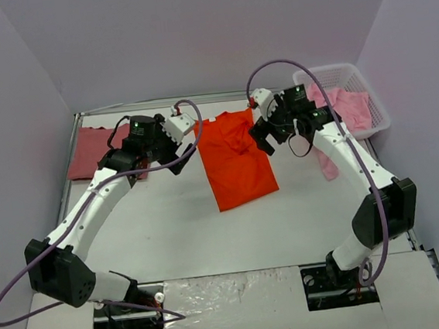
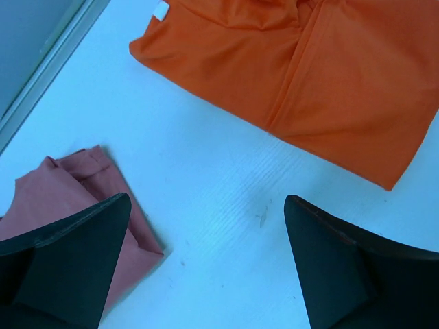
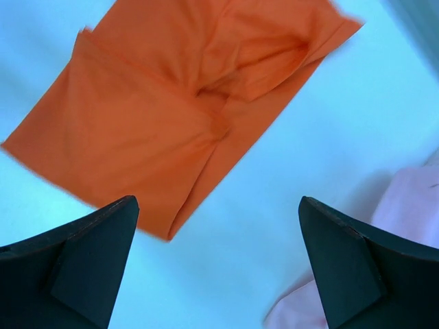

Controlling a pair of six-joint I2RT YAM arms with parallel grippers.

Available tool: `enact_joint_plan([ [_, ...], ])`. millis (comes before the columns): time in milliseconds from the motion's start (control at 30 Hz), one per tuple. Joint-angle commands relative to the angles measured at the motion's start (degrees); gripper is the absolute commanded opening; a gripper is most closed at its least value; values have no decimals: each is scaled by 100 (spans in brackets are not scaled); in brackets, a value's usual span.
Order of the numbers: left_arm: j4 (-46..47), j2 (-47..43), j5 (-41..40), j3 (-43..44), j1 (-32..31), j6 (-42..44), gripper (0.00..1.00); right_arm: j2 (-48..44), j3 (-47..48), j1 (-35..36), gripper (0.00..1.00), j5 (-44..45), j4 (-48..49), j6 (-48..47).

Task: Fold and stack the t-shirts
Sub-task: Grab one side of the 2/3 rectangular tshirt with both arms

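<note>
So the left gripper [image 2: 206,199] and right gripper [image 3: 218,205] both gape wide and empty above the orange shirt [image 1: 234,159], which is laid flat, probably ready for folding.

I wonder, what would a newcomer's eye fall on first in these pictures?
Most likely the bright orange shirt, lying narrow and partly folded in the middle of the white table. The left gripper and right gripper hang open above the table on either side of its far end. After that, the folded rose shirt at the far left and the white basket with pink shirts spilling out at the far right.
</note>
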Motion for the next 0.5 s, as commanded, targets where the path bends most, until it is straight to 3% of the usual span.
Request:
enact_joint_plan([
  [0,-451,-185,-236,-258,26,-9,94,-181,-825,96,100,-162,-771,44],
  [167,-1119,-71,1185,-495,340,-518,94,-444,-1388,131,100,-153,-1097,387],
  [300,-77,-395,2399,-1390,1095,-1563,94,-813,-1914,0,100,-310,-1071,300],
  [333,423,-518,2479,-1601,1185,-1696,94,-892,-1994,-62,100,-424,-1001,273],
  [467,700,-1202,2297,-2287,1239,-1558,94,-1419,-2390,-413,100,-522,-746,264],
])
